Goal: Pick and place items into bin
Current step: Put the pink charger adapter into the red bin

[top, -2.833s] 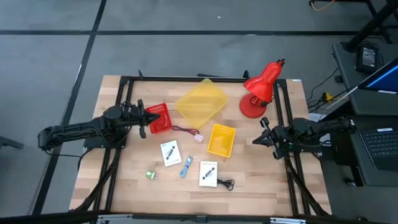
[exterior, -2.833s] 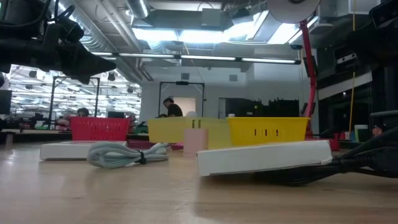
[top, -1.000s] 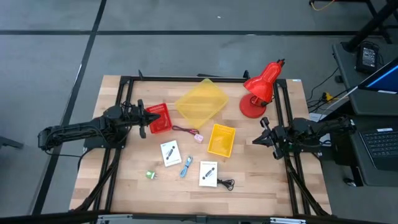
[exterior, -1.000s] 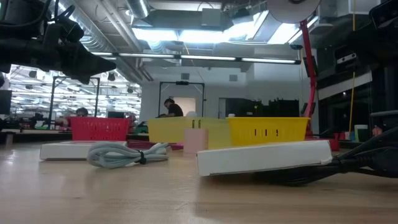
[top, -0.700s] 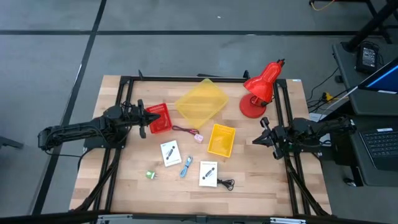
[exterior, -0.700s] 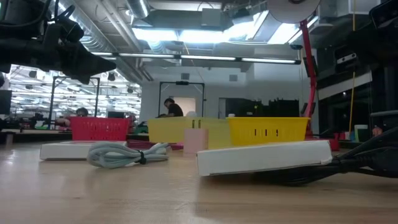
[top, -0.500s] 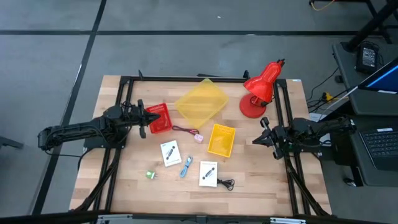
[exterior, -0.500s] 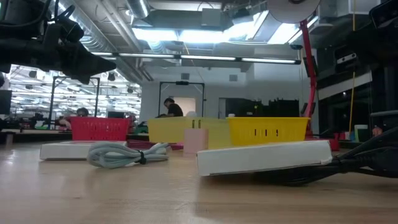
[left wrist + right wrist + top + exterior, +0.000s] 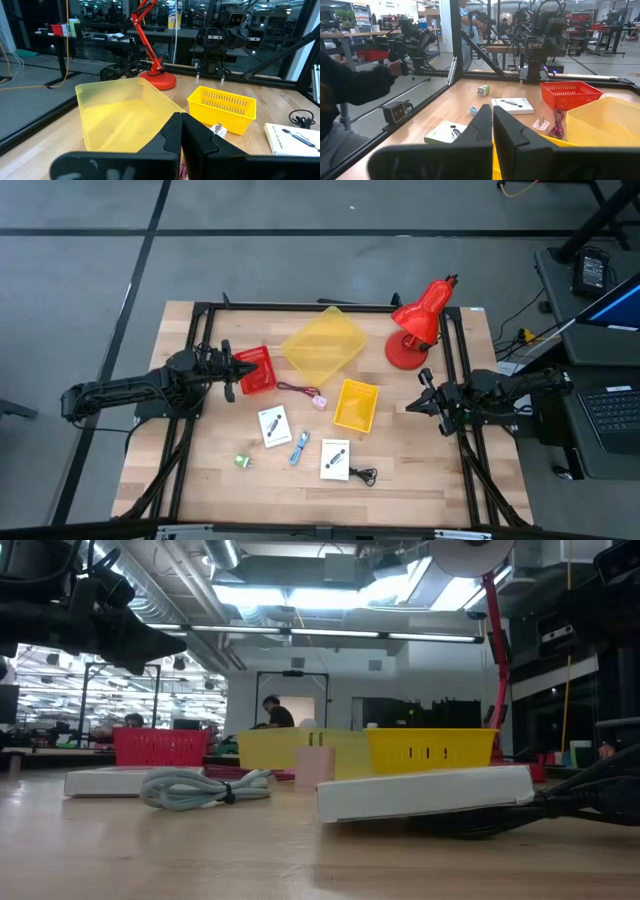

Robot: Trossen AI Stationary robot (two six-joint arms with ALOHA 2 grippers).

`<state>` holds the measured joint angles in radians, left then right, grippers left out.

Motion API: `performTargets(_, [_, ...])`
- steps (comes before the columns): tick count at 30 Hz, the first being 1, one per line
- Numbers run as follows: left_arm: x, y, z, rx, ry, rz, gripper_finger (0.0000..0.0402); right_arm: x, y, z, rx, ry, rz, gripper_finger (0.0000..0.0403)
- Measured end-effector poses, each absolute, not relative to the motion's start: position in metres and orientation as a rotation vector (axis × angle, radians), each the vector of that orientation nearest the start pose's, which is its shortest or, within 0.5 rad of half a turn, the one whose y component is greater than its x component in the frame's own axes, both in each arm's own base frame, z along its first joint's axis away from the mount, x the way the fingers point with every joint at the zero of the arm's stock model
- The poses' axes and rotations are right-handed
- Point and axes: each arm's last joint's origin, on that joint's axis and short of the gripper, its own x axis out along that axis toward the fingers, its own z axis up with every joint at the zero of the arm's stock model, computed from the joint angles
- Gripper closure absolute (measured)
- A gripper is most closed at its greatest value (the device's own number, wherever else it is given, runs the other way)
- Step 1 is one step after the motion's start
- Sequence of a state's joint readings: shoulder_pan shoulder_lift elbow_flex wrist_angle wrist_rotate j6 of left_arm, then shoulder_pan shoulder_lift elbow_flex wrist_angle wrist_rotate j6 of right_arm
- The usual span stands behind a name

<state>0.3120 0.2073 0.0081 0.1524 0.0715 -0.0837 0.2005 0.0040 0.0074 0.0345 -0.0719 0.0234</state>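
Items for the bin lie loose on the front half of the wooden table (image 9: pixel 400 480): nearest the front edge a tiny green object (image 9: pixel 242 461), a blue-grey strip (image 9: pixel 300 448), a white card (image 9: pixel 336 460) and, touching that card's right side, a black cord (image 9: pixel 365 474). Just behind them a second white card (image 9: pixel 273 426) lies tilted, and farther in a dark red cord (image 9: pixel 296 389) ends in a pink piece (image 9: pixel 319 402). Beside that pink end sits a small yellow basket (image 9: pixel 355 405), with a red basket (image 9: pixel 256 370) to its left and a large translucent yellow bin (image 9: pixel 323 347) behind both; all three containers look empty from above. A red desk lamp (image 9: pixel 415 322) stands at the far right corner. The left gripper (image 9: pixel 240 370) hovers at the red basket's left edge, its fingers (image 9: pixel 172 132) pressed together and holding nothing. The right gripper (image 9: pixel 418 402) waits near the table's right edge, well apart from the yellow basket, its fingers (image 9: pixel 485 122) likewise closed and empty. In the right wrist view a person's dark sleeve (image 9: pixel 350 87) shows beyond the table.
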Motion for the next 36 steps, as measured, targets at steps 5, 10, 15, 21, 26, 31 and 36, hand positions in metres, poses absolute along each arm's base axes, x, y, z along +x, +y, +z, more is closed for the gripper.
performTargets(5, [0.1055, 0.0319, 0.1637, -0.092, 0.035, 0.242, 0.0400, 0.0950, 0.0214, 0.1689, 0.019, -0.035, 0.272, 0.0402])
performTargets(10, [0.1056, 0.0319, 0.1645, -0.091, 0.027, 0.242, 0.0400, 0.0950, 0.0212, 0.1706, -0.004, -0.055, 0.268, 0.0402])
performTargets(15, [0.1055, 0.0319, 0.1644, -0.091, 0.028, 0.242, 0.0400, 0.0950, 0.0212, 0.1705, -0.002, -0.055, 0.268, 0.0402])
performTargets(21, [0.1056, 0.0316, 0.1644, -0.091, 0.029, 0.231, 0.0400, 0.0950, 0.0204, 0.1735, -0.027, -0.088, 0.239, 0.0402])
performTargets(26, [0.1062, 0.0282, 0.1645, -0.053, 0.035, 0.112, 0.0400, 0.0953, 0.0182, 0.1746, 0.004, -0.096, 0.165, 0.0402])
performTargets(31, [0.1064, 0.0263, 0.1673, -0.052, 0.008, 0.048, 0.0400, 0.0952, 0.0181, 0.1760, 0.008, -0.109, 0.165, 0.0402])
performTargets(36, [0.1064, 0.0274, 0.1681, -0.068, -0.002, 0.086, 0.0400, 0.0953, 0.0175, 0.1761, 0.030, -0.109, 0.141, 0.0402])
